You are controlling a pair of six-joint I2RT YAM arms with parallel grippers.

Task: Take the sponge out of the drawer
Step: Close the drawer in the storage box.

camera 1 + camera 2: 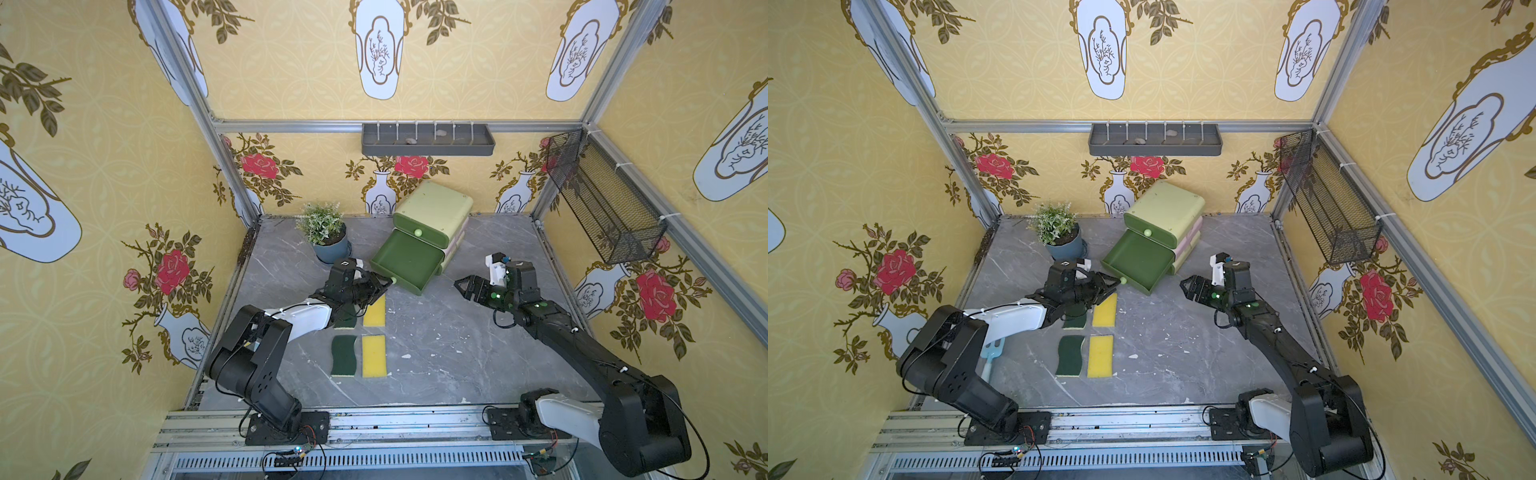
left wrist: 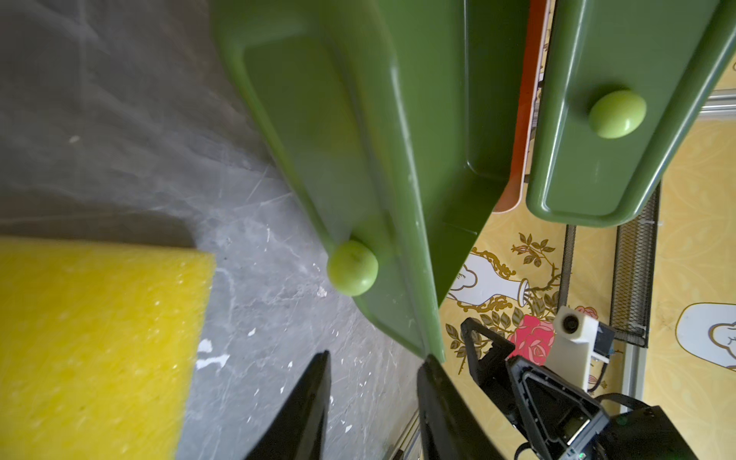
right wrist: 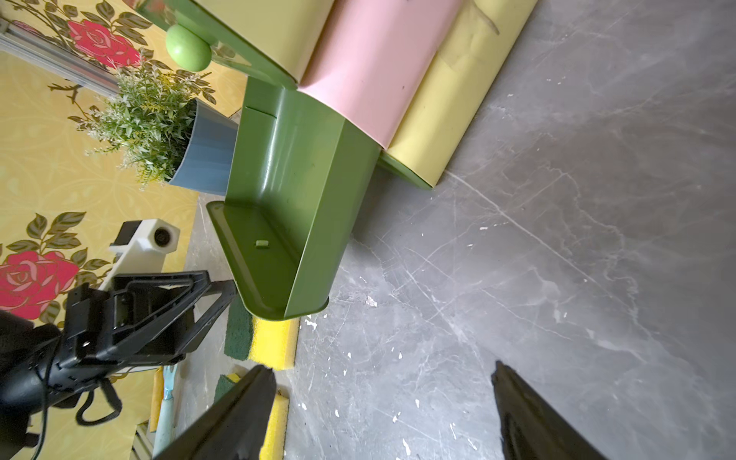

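Your left tool (image 1: 385, 286) has its jaws a little apart and holds nothing. It sits just short of the round knob (image 2: 352, 269) on the open drawer (image 1: 405, 257). That drawer looks empty. Four sponges (image 1: 374, 355) lie on the desk (image 1: 457, 353) at its 6 o'clock. Line the knob up between the jaws, then squeeze softly. Keep your right tool (image 1: 460, 287), wide open at 3 o'clock, waiting.

Bright, even light all round, just soft shadows on the bench (image 1: 436, 340). Both top views bow the walls (image 1: 104, 166) out at the edges. Left wrist view is mushy up close: yellow sponge (image 2: 91, 342) fuzzy, pale sheen along the green drawer (image 2: 358, 119).
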